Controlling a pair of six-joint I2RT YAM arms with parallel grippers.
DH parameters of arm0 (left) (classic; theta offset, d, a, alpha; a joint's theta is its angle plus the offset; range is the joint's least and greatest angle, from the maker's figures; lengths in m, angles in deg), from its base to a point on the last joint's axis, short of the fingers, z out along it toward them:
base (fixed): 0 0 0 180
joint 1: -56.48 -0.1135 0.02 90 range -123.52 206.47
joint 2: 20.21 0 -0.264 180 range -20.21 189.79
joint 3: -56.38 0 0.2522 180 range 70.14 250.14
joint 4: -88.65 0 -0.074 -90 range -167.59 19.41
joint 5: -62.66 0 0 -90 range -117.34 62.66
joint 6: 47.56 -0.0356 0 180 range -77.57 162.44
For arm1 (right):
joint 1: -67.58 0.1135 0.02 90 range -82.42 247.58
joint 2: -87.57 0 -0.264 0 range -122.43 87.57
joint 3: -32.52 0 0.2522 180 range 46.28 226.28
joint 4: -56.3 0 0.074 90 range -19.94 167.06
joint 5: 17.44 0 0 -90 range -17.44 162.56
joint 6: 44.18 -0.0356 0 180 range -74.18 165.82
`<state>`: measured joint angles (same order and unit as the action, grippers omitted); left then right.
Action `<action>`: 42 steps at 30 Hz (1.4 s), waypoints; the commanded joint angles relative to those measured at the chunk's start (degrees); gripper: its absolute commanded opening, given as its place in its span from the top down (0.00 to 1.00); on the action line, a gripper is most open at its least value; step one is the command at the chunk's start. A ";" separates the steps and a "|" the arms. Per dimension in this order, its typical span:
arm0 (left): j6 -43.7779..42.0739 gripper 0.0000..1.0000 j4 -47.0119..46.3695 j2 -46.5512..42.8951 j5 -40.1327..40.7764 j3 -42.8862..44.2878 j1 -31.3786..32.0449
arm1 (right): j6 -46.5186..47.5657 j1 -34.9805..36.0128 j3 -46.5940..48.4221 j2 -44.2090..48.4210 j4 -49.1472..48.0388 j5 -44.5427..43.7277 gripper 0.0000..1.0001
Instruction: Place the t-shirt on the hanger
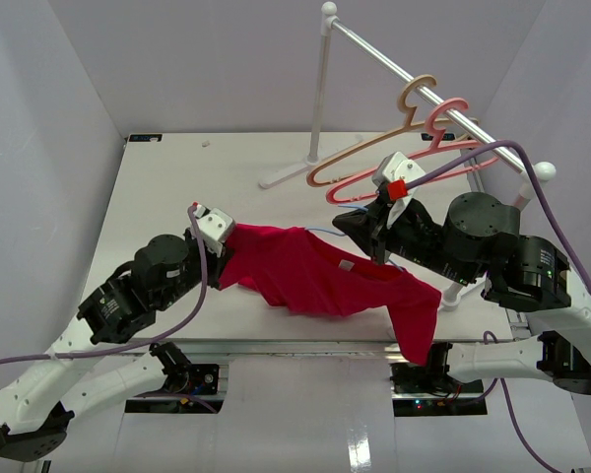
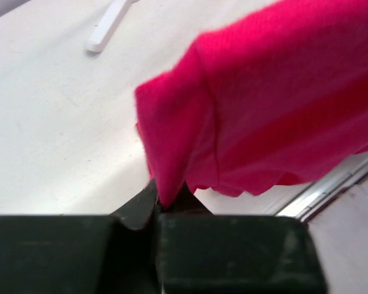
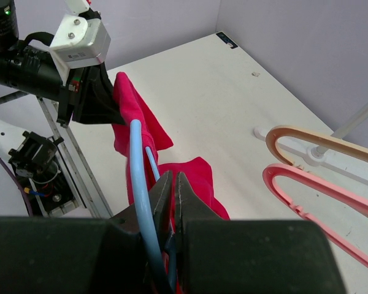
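The t-shirt hangs stretched between the two arms above the near edge of the bench; one end is raised at the left, the middle sags, and the other end droops past the bench's front edge on the right. The left fingers are closed tight on a fold of red cloth at the edge of a sleeve, as the left wrist view shows; the bare bench lies under that sleeve. The right fingers stand pressed together, and a thin strand of the hanger runs into the narrow gap between them, so they appear to be pinching the wire; its thicker light-blue bend curves up just beside them and reaches into the red cloth. How far the hanger sits inside the t-shirt cannot be told. At the far right, the tan hanger and the pink hanger hang side by side from the white rack, well apart from the t-shirt.
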<state>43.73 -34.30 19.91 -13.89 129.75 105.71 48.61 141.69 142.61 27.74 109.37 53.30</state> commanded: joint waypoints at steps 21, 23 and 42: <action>2.75 0.47 1.41 -0.60 14.82 2.78 -0.10 | 1.14 0.00 5.28 -5.50 -4.05 -3.02 0.92; 1.93 0.39 3.18 -0.98 12.05 5.27 -0.10 | 1.08 0.07 4.94 -6.38 -4.15 -2.65 0.92; -2.00 0.48 14.18 2.89 -0.69 18.84 -0.10 | -0.37 0.07 -1.56 -5.14 -8.55 2.17 0.92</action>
<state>40.13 -24.43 22.56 -17.94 151.79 105.71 48.77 141.68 140.58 20.08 106.50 54.85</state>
